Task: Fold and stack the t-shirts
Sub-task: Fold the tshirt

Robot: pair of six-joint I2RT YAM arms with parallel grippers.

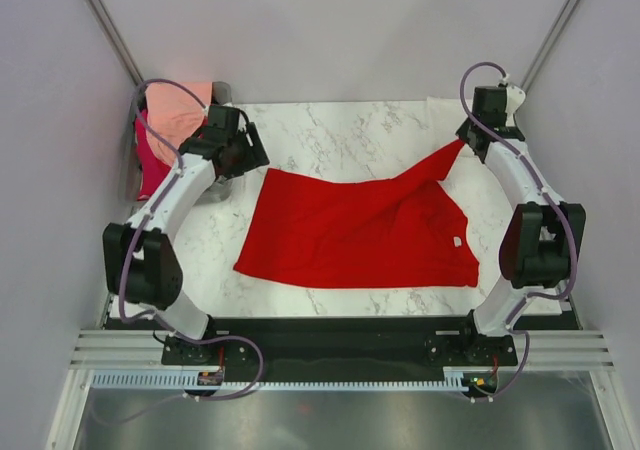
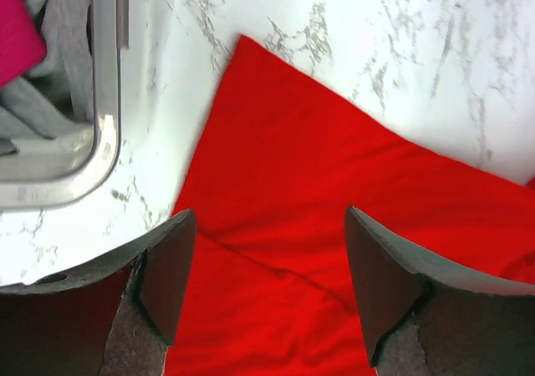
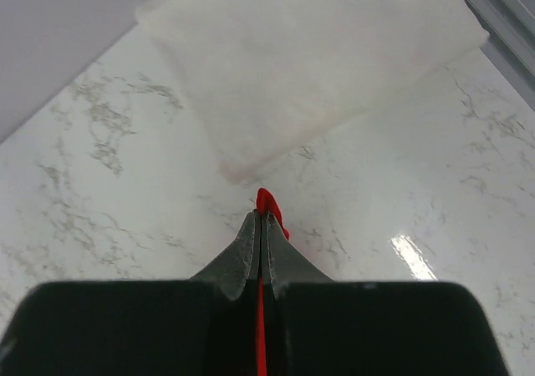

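At the far right of the counter point(image 1: 340, 130), the right jaws were pressed together on a corner of the red t-shirt point(image 1: 360, 230); the left jaws stood wide apart above its far left corner.

Between the right jaws only a thin sliver of red cloth point(image 3: 266, 205) showed past the tips, which sat just short of a folded cream-white t-shirt point(image 3: 309, 67) in the far right corner. From that pinch the shirt stretched in a narrow strip back to its main body, lying spread across the middle of the counter with the neck tag point(image 1: 457, 241) near the right edge. The right arm point(image 1: 530, 210) reached straight forward along the right side. The left jaws held nothing, with red cloth point(image 2: 334, 226) beneath them and a bin point(image 2: 104, 142) just beside it. That bin held a magenta-pink t-shirt point(image 1: 150, 160) and a peach t-shirt point(image 1: 175, 110). The left arm point(image 1: 170, 210) leaned forward and inward from the left.
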